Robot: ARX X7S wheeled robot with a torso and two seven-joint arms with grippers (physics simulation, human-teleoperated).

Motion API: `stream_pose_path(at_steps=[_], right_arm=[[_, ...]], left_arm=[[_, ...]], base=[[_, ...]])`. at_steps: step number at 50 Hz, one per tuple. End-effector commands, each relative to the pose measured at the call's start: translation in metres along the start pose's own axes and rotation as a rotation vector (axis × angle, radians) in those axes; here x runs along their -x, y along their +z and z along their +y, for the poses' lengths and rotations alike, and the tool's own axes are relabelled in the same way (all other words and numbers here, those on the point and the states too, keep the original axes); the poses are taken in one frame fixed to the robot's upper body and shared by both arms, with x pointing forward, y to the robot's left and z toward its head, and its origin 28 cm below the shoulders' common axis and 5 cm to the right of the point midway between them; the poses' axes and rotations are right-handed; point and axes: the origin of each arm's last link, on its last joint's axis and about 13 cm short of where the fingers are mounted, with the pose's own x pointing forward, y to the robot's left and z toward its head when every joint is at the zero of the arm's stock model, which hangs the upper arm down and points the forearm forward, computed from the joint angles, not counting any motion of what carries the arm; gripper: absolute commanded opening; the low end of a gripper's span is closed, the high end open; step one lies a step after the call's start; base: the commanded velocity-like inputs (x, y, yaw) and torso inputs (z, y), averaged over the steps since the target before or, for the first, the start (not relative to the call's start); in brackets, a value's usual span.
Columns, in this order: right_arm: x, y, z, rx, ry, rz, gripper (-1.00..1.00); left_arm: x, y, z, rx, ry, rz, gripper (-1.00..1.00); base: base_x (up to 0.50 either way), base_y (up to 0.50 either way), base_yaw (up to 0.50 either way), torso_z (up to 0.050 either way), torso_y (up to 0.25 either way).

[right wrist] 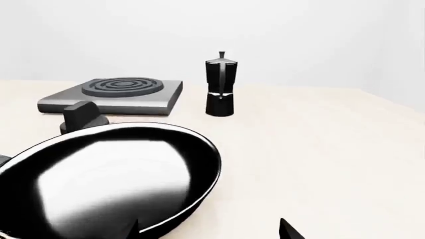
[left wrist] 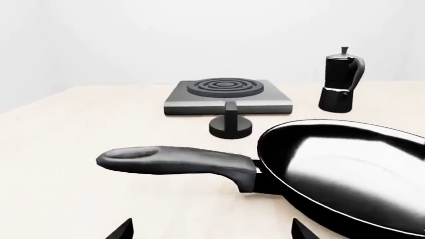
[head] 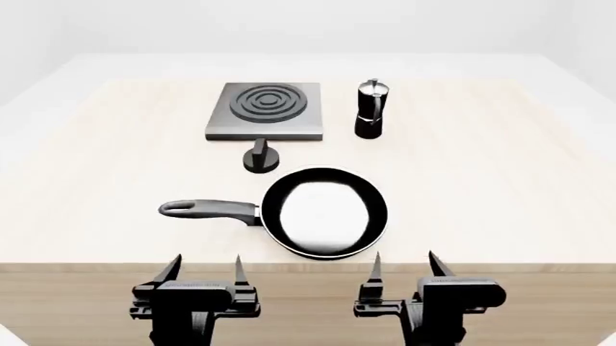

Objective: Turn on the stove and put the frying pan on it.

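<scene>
**Both grippers open at near edge, nothing started**

Left gripper [head: 207, 268] and right gripper [head: 402, 264] both hang over the near table edge, jaws spread, holding nothing. Neither touches anything.

Frying pan [head: 325, 212] sits flat on the table [head: 500, 180] just beyond them, handle pointing left, roughly in line with the left gripper. Knob [head: 261, 158] stands between pan and stove [head: 265, 109], near the stove's front edge. Stove is at the far side, burner bare. Moka pot [head: 371, 108] stands just right of the stove.

Risks, my read:
- Knob is small and crowded by the pan rim; reaching in could nudge the pan.
- Gripping the handle far from the bowl means the pan may tip or rotate in the jaws.
- Swinging the pan to the stove too far right could topple the moka pot.
</scene>
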Motion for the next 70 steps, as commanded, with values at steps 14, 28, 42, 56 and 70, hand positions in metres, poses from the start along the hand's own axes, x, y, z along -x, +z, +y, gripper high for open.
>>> stream_pose_path(at_steps=[14,28,42,56,70], right_arm=[[0.0,0.158,-0.009,0.077,0.011,-0.15,1.0],[-0.002,0.173,-0.097,0.08,-0.636,-0.127,1.0],[0.03,0.175,-0.131,0.053,-0.831,-0.146,1.0],[0.025,0.176,-0.126,0.047,-0.784,-0.145,1.0],[0.024,0.174,-0.126,0.04,-0.775,-0.136,1.0]], left_arm=[[-0.011,0.136,0.003,-0.065,-0.027,-0.155,1.0],[-0.012,0.134,0.005,-0.038,-0.028,-0.151,1.0],[-0.014,0.134,0.007,-0.047,-0.012,-0.155,1.0],[-0.014,0.136,0.008,-0.054,-0.006,-0.159,1.0],[-0.015,0.136,0.008,-0.062,-0.007,-0.157,1.0]], base=[[0.0,0.0,0.0,0.0,0.0],[0.0,0.0,0.0,0.0,0.0],[0.0,0.0,0.0,0.0,0.0],[0.18,0.0,0.0,0.0,0.0],[0.5,0.0,0.0,0.0,0.0]])
